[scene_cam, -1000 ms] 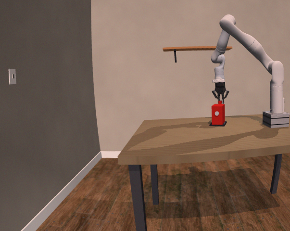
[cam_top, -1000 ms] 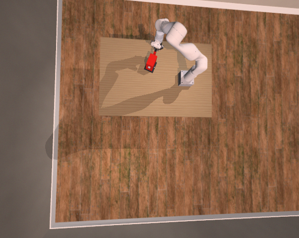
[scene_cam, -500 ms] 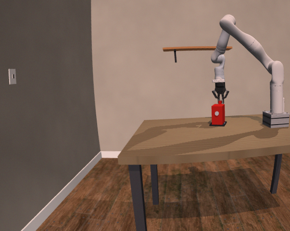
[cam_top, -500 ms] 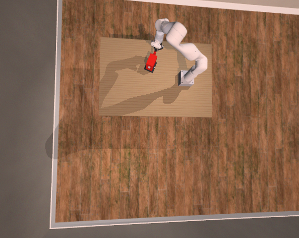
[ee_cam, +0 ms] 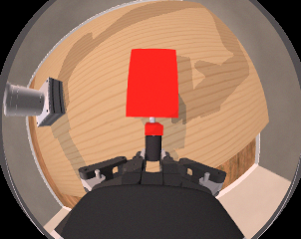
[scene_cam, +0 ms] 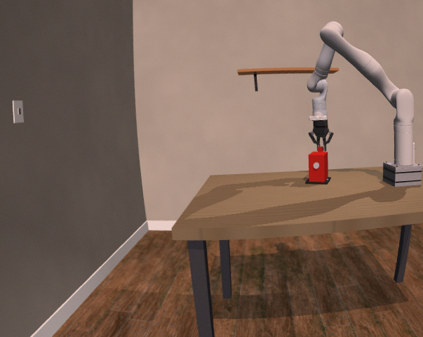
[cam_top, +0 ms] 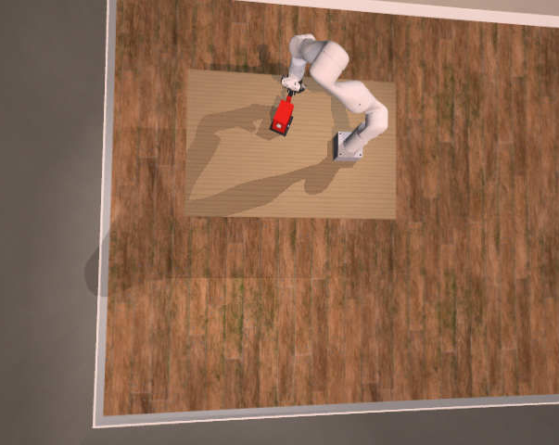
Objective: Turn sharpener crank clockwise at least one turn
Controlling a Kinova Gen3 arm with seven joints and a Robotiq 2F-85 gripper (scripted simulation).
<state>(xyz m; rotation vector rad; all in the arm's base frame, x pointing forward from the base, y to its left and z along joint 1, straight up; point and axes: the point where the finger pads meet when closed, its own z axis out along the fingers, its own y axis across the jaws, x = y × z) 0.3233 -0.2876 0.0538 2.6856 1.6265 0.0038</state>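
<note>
Top view: the red pencil sharpener stands on the tabletop toward its far edge, on a dark base. The arm reaches over from its pedestal, and the claw sits just beyond the sharpener's far end, over the black knob that pokes out there. Exterior view: the claw points straight down above the sharpener; the end of the crank arm shows as a small red stub just above the body's top edge, between the fingertips, so the crank looks to be at or near the top of its circle. The white disc on the near face marks the end opposite the crank. Wrist view: the sharpener body fills the middle, the red crank arm and the dark knob run down toward the camera, and the claw is drawn in narrow around it, gripping the knob from both sides; exact pad contact is too small to confirm. Judgement: the grasp step is done and the turn itself is not visibly begun. Next move calls for carrying the knob along its circular path about the crank axis, clockwise as seen from the crank end, holding pressure on both sides and letting the wrist follow the arc so the knob does not slip out near the bottom, where the tabletop comes close.
</note>
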